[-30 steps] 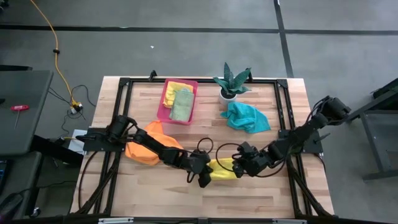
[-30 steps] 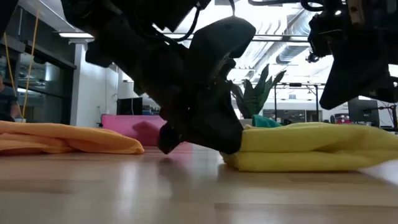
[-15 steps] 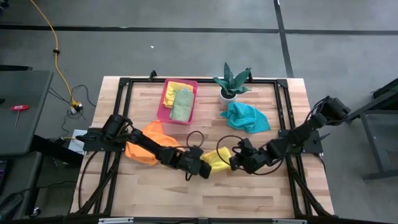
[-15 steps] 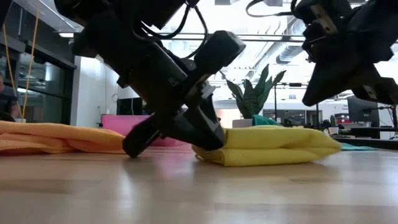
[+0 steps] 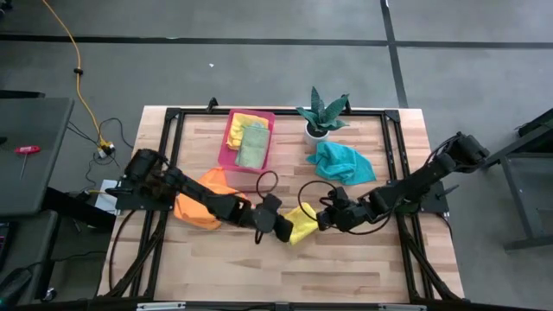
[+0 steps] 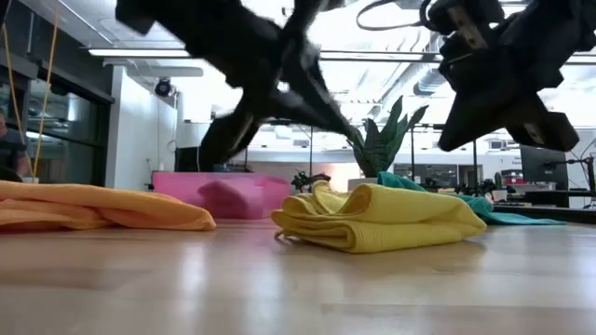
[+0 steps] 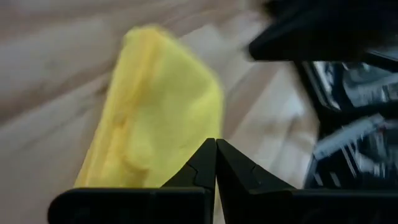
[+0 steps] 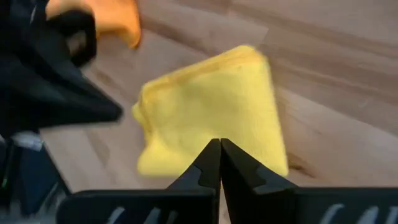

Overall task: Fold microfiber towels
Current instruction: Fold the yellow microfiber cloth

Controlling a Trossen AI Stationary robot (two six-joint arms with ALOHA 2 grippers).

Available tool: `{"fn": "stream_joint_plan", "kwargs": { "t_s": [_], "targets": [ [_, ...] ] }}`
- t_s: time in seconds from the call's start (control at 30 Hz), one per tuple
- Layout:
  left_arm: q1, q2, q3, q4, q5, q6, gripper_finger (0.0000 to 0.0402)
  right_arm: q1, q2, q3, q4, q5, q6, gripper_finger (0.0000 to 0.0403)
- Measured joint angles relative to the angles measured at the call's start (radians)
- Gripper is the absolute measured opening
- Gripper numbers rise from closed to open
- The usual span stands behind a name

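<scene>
A folded yellow towel lies on the wooden table near its middle, a bit rumpled at its left end. My left gripper is shut and hangs just above the towel's left side; it also shows in the left wrist view. My right gripper is shut and hangs above the towel's right side; it also shows in the right wrist view. An orange towel lies crumpled at the left. A teal towel lies crumpled at the far right. A yellow towel and a light green towel lie folded in the pink tray.
A potted plant stands at the far edge, between the tray and the teal towel. A dark frame runs around the table's edge. Bare wood lies between the yellow towel and the near edge.
The left gripper has risen off the table and the yellow towel. The left one has barely moved sideways, and the right one has gone a little left. The towel has slid toward the far left, and its left end now stands rumpled.
</scene>
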Motion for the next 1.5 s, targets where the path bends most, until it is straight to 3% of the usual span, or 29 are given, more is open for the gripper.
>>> {"fn": "stream_joint_plan", "kwargs": {
  "t_s": [0.23, 0.37, 0.67, 0.97, 1.17, 1.37, 1.5],
  "targets": [
    [0.050, -0.094, 0.002, -0.055, 0.011, 0.404, 0.0000, 0.007, -0.024, 0.000, -0.016, -0.072, -0.119, 0.0000],
    [0.082, -0.070, 0.003, -0.012, 0.127, 0.599, 0.0000, 0.007, -0.024, 0.000, -0.016, -0.065, -0.137, 0.0000],
    [0.127, 0.082, 0.008, -0.012, 0.152, 0.764, 0.0000, 0.007, -0.024, 0.000, -0.017, -0.039, -0.138, 0.0000],
    [0.133, 0.105, 0.013, -0.201, 0.161, 0.703, 0.0000, 0.007, -0.024, 0.000, -0.017, -0.041, -0.139, 0.0000],
    [0.093, 0.092, 0.014, -0.325, 0.157, 0.444, 0.0000, 0.006, -0.024, 0.000, -0.016, -0.031, -0.138, 0.0000],
    [0.006, 0.099, 0.009, -0.219, 0.165, 0.105, 0.0000, 0.006, -0.024, 0.000, -0.013, -0.012, -0.105, 0.0000],
    [-0.029, 0.104, 0.007, -0.133, 0.155, 0.018, 0.0000, 0.006, -0.024, 0.000, -0.013, 0.003, -0.104, 0.0000]
  ]
}}
